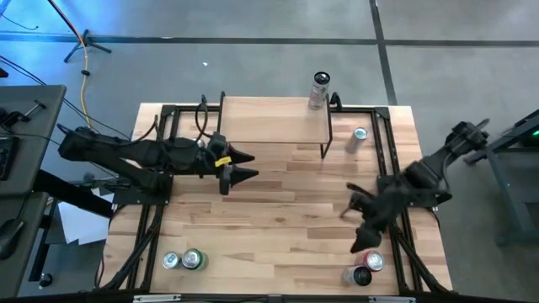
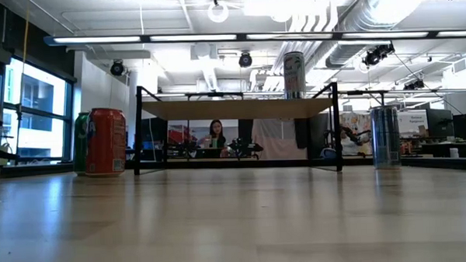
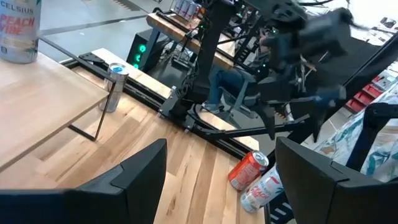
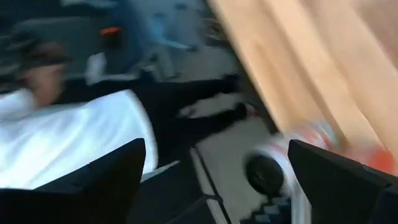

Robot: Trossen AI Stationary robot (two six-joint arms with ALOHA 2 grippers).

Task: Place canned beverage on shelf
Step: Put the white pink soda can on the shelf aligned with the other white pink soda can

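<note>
One can (image 1: 319, 90) stands upright on the shelf (image 1: 274, 120) at its far right corner, toward one o'clock of the desk (image 1: 286, 210), and a second can (image 1: 357, 140) stands on the desk just right of the shelf. Left tool (image 1: 249, 166) hovers spread and empty at nine o'clock beside the shelf. Right tool (image 1: 358, 220), spread wide and empty, hangs at four o'clock above two standing cans (image 1: 364, 268).

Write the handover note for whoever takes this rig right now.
Left gripper: open, empty, over the table beside the shelf.
Right gripper: open, empty, above the two cans at the table's right front corner.
Done: one tall can stands on the shelf's back right corner.
Left: slim can on the table right of the shelf, two cans at front left, plus the right-corner pair.
</note>
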